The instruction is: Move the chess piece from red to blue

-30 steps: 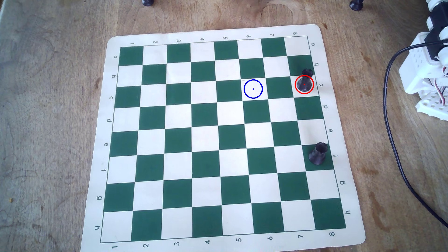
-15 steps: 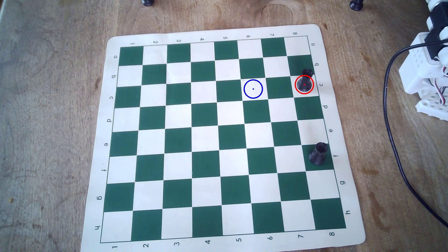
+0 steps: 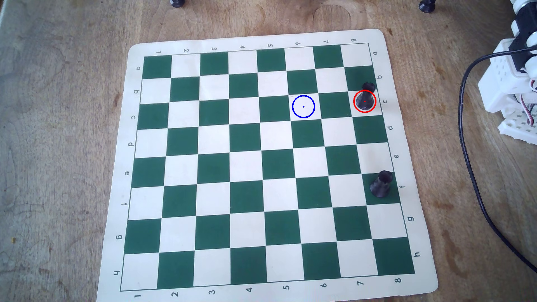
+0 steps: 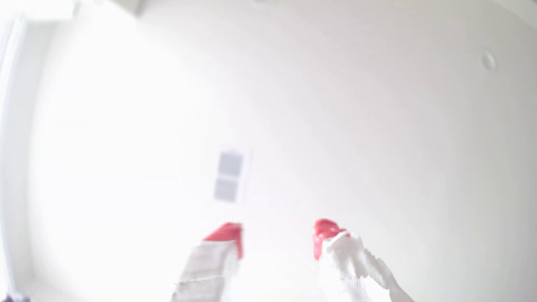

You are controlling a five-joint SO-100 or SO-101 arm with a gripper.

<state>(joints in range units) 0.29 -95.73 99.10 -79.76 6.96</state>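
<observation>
The small black chess piece with the slim body and flat-topped head [image 3: 365, 98] stood on a pale square at the right edge of the green-and-cream roll-up chessboard mat [image 3: 261, 162], its base inside the thin red circle outline [image 3: 354, 101]. The thin blue circle outline [image 3: 293, 106] lay two squares to its left in the same row, with nothing in it. A stouter black piece with a notched crown [image 3: 380, 183] stood on a green square nearer the camera along the same right column.

The white two-finger pincer with red tips [image 4: 278, 238] appeared only in the wrist view, its fingers spread apart with nothing between them, pointed at a washed-out white surface; no board or piece showed there, so it was well apart from the chess piece. That view was overexposed and blurred; a greyish rectangular patch [image 4: 229, 177] beyond the fingertips could not be identified.

In the overhead view only part of the white arm structure [image 3: 511, 87] showed at the far right edge, cut off by the frame, with a black cable [image 3: 465, 162] curving over the wooden table [image 3: 58, 145].
</observation>
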